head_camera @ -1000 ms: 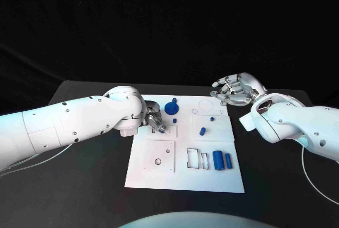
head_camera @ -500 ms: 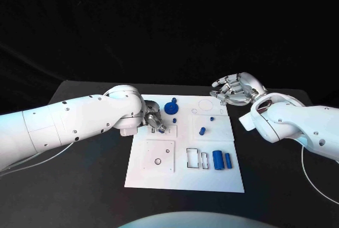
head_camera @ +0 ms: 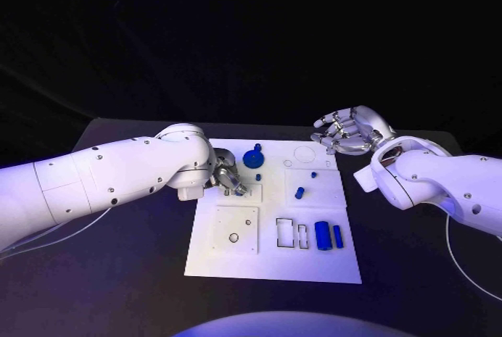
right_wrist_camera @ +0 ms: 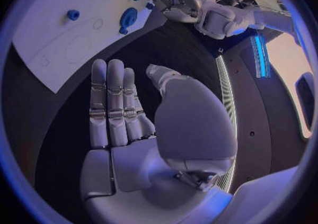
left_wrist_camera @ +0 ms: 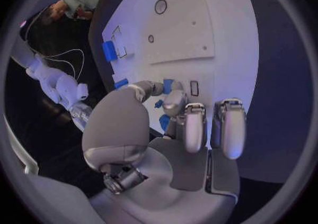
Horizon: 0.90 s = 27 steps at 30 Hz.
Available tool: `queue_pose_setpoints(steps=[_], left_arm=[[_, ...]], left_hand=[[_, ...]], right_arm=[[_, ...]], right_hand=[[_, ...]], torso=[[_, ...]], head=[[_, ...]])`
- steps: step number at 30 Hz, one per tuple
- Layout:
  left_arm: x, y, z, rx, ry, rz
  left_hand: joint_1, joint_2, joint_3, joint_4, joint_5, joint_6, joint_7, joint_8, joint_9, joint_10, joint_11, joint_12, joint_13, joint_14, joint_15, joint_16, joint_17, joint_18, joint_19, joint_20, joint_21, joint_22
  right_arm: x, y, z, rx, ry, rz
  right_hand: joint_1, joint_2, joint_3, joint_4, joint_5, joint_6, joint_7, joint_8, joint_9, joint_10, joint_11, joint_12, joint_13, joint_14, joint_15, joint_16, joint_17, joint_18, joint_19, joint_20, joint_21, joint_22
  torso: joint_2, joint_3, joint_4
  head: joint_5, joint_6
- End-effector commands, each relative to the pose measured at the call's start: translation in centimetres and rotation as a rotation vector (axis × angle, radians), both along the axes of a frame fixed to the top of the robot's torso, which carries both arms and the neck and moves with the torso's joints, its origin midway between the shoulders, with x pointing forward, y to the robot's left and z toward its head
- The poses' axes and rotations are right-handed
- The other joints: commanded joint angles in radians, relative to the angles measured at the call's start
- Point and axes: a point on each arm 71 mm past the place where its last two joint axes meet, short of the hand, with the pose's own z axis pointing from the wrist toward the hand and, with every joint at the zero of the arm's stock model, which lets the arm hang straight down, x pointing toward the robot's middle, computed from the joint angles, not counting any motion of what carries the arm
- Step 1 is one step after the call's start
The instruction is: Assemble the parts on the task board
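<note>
My task board (head_camera: 274,257) lies flat in the middle of the black table (head_camera: 125,279). I count at least six blue parts on it. Nearest me, two blue blocks (head_camera: 328,236) stand side by side, just beside two empty rectangular slots (head_camera: 291,233). Further back sits a small blue peg (head_camera: 299,193), then two more small pegs (head_camera: 258,177), and at the far edge a round blue gear (head_camera: 252,159).

My left hand (head_camera: 226,179) rests low over the board near the gear, fingers curled down; whether they hold anything I cannot tell. My right hand (head_camera: 346,133) hovers past the board's far right corner, fingers spread, gripping nothing.
</note>
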Motion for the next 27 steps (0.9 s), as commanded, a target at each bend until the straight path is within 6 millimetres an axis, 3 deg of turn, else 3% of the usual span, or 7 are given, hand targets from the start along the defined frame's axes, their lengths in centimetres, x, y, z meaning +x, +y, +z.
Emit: queue_pose_setpoints(steps=[1,12,21,27], left_arm=[[-0.43,-0.34,-0.38,-0.004,0.053,-0.014],[-0.23,-0.22,-0.45,-0.001,0.069,0.007],[-0.08,-0.17,-0.56,-0.003,0.098,0.018],[0.04,-0.17,-0.53,-0.005,0.098,0.025]], left_hand=[[-0.004,0.007,0.231,-0.236,0.005,0.008,-0.002,0.005,0.001,0.009,0.0,-0.005,-0.001,0.106,-0.007,0.004,0.263,-0.016,0.071,-0.005,0.006,0.219],[-0.009,0.009,0.23,-0.235,0.001,0.008,-0.002,0.004,0.002,0.009,0.0,-0.009,-0.005,0.106,-0.007,0.004,0.263,-0.016,0.07,-0.005,0.005,0.219],[-0.032,0.034,0.235,-0.237,-0.088,-0.01,-0.002,-0.014,0.008,0.01,0.0,-0.02,-0.013,0.106,-0.006,0.004,0.263,-0.014,0.066,-0.004,0.001,0.215],[-0.04,0.044,0.237,-0.237,-0.121,-0.019,0.0,-0.028,0.006,0.008,0.001,-0.021,-0.013,0.106,-0.005,0.004,0.263,-0.014,0.065,-0.003,0.0,0.215]], right_arm=[[-0.04,0.16,-0.04,-0.003,0.001,0.017],[-0.05,0.15,-0.04,-0.003,0.002,0.018],[-0.05,0.14,-0.05,-0.004,0.002,0.018],[-0.05,0.15,-0.08,-0.004,0.003,0.019]], right_hand=[[-0.012,0.001,0.006,0.001,0.004,0.006,-0.001,0.006,0.001,0.0,-0.003,-0.006,-0.002,0.007,0.002,-0.003,0.002,0.004,0.01,0.0,-0.004,-0.001],[-0.012,0.001,0.006,0.001,0.004,0.006,-0.001,0.006,0.001,0.0,-0.002,-0.007,-0.003,0.007,0.003,-0.005,0.002,0.004,0.01,0.0,-0.005,-0.002],[-0.012,0.001,0.006,0.001,0.004,0.006,-0.001,0.006,0.001,0.0,-0.002,-0.007,-0.003,0.007,0.003,-0.005,0.002,0.004,0.01,0.0,-0.005,-0.002],[-0.012,0.001,0.006,0.001,0.004,0.006,-0.001,0.006,0.001,0.0,-0.002,-0.007,-0.003,0.007,0.003,-0.005,0.002,0.004,0.01,0.0,-0.005,-0.002]], torso=[[-0.001,0.0,0.0003],[0.0,-0.0003,0.0002],[0.0,-0.0003,0.0005],[0.0,0.0001,-0.0004]], head=[[0.0,0.0],[0.0,0.002],[-0.001,0.002],[-0.001,0.001]])
